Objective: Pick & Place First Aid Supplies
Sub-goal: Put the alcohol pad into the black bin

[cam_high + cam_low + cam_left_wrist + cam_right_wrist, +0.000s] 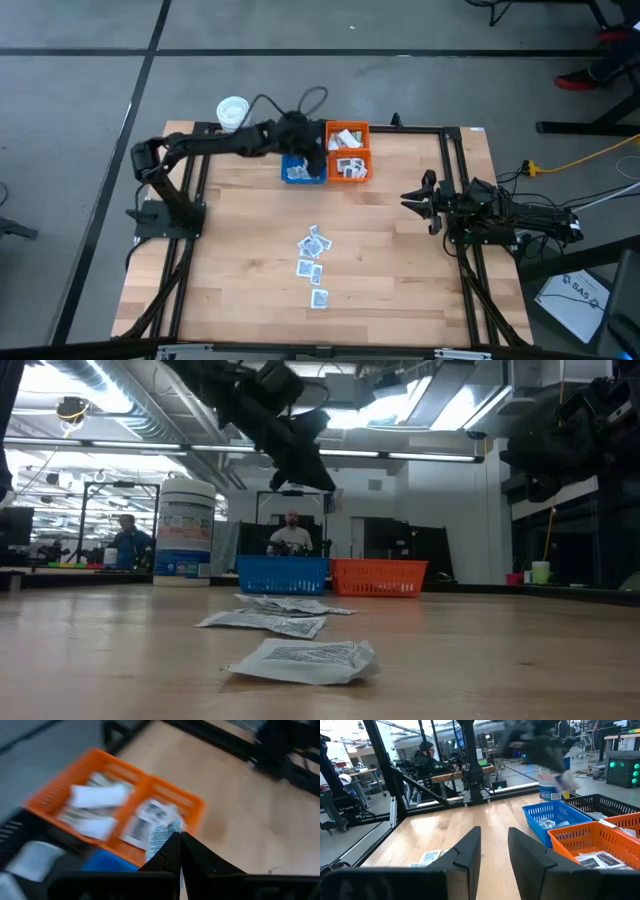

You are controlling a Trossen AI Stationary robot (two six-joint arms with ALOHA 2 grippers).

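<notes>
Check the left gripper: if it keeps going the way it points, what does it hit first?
Likely the orange plastic mesh bin. The left gripper, shut on a white printed sachet, points at its nearer compartment, which already holds sachets. Depth is unclear; nothing shows between.

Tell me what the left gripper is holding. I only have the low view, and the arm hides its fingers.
Observer: The left wrist view shows the left gripper shut on a sachet.
Operator: Say where it hangs.
Observer: Seen from above, it hangs about where the blue bin meets the orange bin.
Operator: Report the right gripper.
Observer: The right gripper waits open and empty near the right side of the table.
</notes>
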